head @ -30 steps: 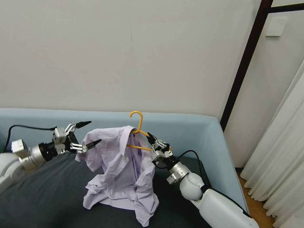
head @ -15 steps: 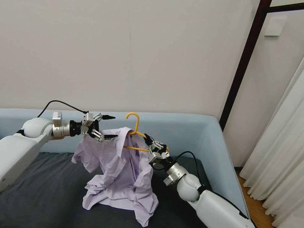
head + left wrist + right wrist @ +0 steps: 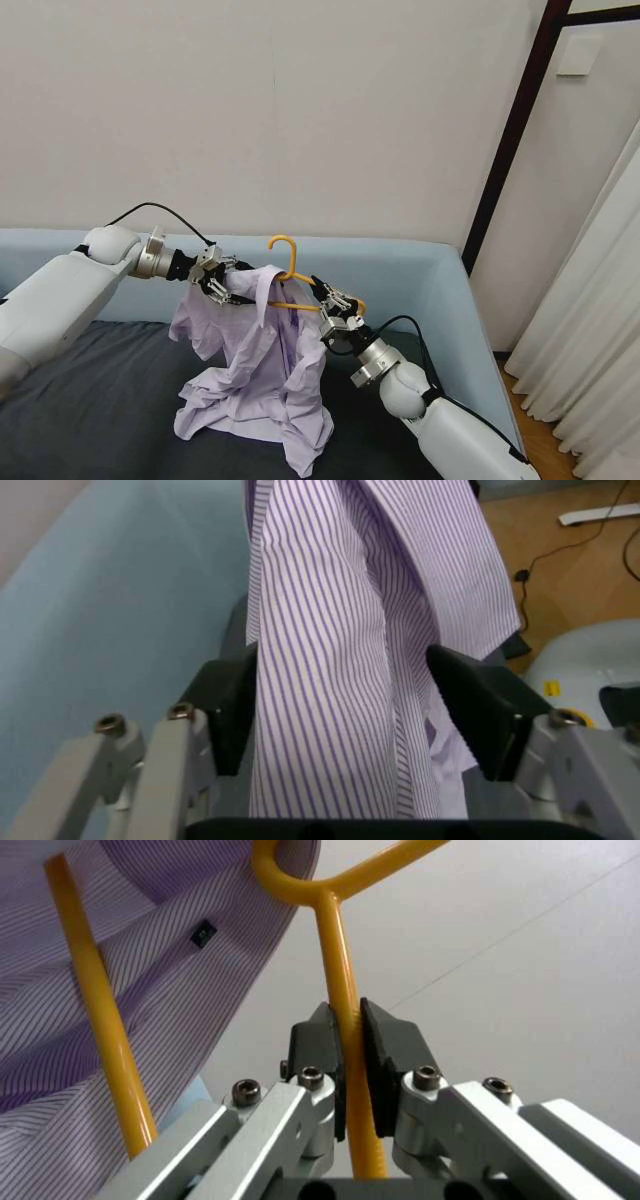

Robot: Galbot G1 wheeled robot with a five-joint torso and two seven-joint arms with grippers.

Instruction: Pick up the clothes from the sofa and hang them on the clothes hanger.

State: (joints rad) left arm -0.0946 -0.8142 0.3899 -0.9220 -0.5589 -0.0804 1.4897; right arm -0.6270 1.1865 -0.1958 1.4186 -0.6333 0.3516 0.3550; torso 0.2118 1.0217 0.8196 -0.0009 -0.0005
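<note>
Right pincer: hanger (left pincer: shirt)

The left arm reaches in from the left, stretched almost level, with its wrist turned toward the middle. The left gripper stands at the shoulder of the shirt. In the left wrist view its fingers are spread wide with the striped cloth between them, not pinched. The right arm rises from the lower right, its forearm slanting up and to the left. The right gripper points upward. In the right wrist view its pads are clamped tight on the bar of the hanger.
</note>
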